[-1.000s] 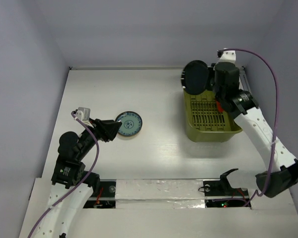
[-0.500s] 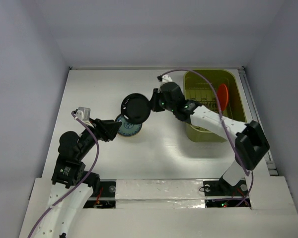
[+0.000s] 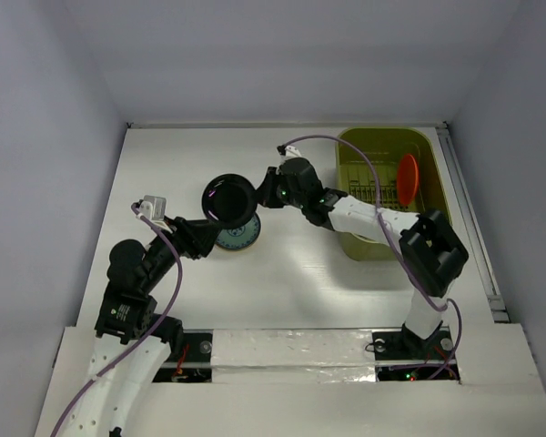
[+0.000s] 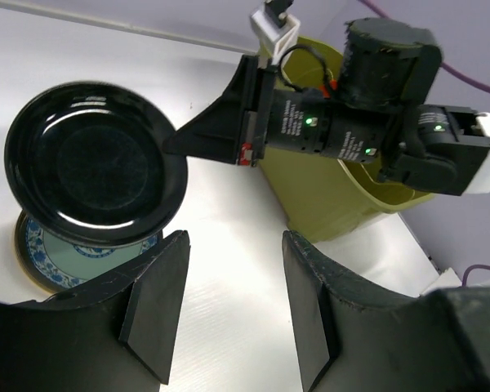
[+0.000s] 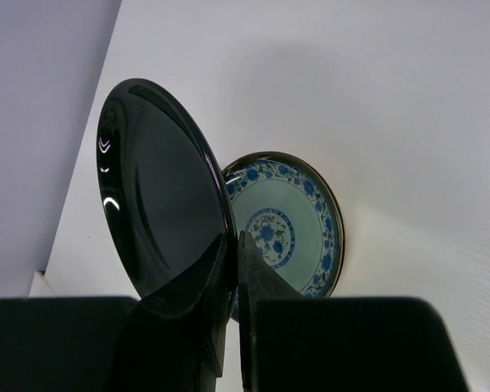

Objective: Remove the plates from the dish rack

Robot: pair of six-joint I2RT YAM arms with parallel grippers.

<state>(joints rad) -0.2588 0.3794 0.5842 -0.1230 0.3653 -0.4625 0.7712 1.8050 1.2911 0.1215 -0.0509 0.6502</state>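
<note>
Black plate point(image 3: 228, 200) pinched by right hand point(image 3: 257, 196) (above blue plate point(image 3: 242, 238)).

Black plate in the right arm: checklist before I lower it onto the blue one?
1. Grip: ok. The right gripper has its jaws shut on the rim of the black plate.
2. Target: ok. The light blue plate lies flat on the table, nothing on it.
3. Alignment: ok. In the top view the black plate overlaps the light blue plate.
4. Level: not ok. In the right wrist view the black plate is at an angle to the light blue plate.
5. Clearance: cannot tell. The left gripper, open and empty, sits close by the light blue plate's edge.
6. Rack emptied: not ok. The orange-red plate stands in the dish rack.
</note>
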